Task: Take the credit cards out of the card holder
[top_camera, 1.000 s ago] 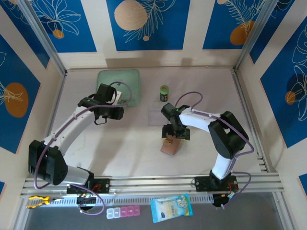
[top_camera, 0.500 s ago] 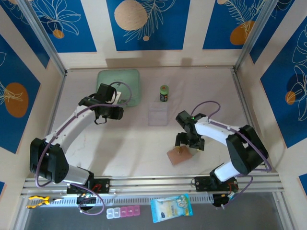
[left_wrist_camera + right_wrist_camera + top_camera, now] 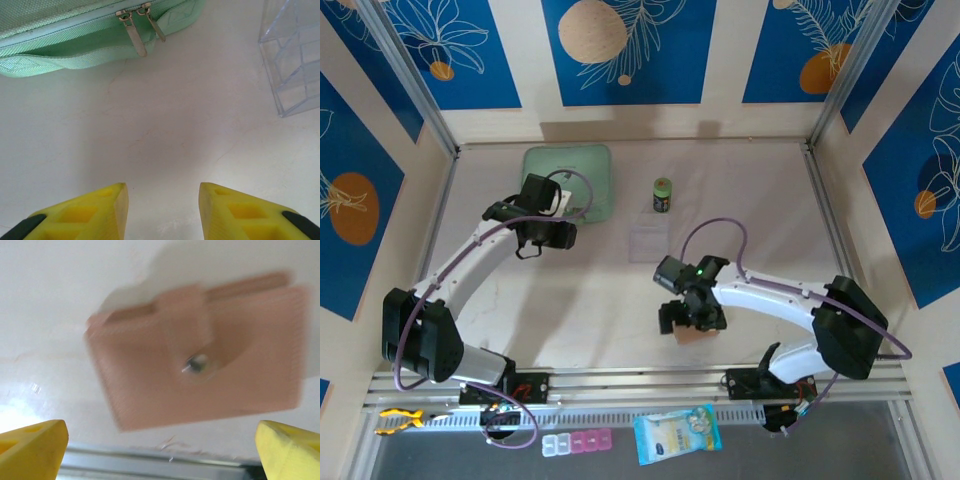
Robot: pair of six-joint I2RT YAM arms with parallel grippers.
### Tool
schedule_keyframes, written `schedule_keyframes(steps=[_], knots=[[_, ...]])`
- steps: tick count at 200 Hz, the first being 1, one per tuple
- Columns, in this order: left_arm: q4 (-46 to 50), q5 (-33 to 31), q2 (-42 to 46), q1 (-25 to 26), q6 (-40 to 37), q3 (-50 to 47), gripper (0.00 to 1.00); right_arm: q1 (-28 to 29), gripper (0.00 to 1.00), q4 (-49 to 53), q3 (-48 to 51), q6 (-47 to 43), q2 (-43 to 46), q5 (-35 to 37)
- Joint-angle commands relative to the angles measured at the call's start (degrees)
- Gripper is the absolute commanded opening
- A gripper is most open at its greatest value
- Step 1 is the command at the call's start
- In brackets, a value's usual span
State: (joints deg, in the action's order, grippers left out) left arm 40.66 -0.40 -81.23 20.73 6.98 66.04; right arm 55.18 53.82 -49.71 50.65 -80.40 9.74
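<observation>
Nearest on the surface (image 3: 600, 300), the small salmon-pink leather-like card holder (image 3: 150, 390) lay shut under our wide-spread, empty right claw (image 3: 161, 435). Light, soft; we judged its tab (image 3: 187, 325) the best hold. Farther back, our left claw (image 3: 162, 197) hung released.

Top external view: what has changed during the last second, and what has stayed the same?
The right arm swung its elbow outward and brought its wide-open jaws nearer, over the card holder, which slid toward the near edge. Nothing is gripped. Left arm, mint-green case, clear box and bottle stayed put.
</observation>
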Motion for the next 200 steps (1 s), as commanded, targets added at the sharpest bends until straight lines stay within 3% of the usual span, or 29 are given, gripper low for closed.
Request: schedule_keyframes(steps=[1, 32, 81, 200], knots=[[-0.7, 1.3, -0.6, -0.8, -0.2, 0.0, 0.41, 5.6, 0.97, 1.6, -1.4, 4.5, -1.4, -5.5], [-0.6, 1.5, -0.6, -0.8, -0.1, 0.0, 0.42, 10.4, 0.97, -4.1, -0.3, 6.3, -4.0, -9.4], [-0.5, 1.1, -0.5, -1.0, -0.1, -0.1, 0.42, 8.5, 0.99, -7.8, -2.3, 0.2, -9.9, -7.4], [-0.1, -0.5, -0.9, -1.4, -0.5, -0.2, 0.43, -14.0, 0.98, -12.8, -6.2, -18.6, -10.8, -5.7]])
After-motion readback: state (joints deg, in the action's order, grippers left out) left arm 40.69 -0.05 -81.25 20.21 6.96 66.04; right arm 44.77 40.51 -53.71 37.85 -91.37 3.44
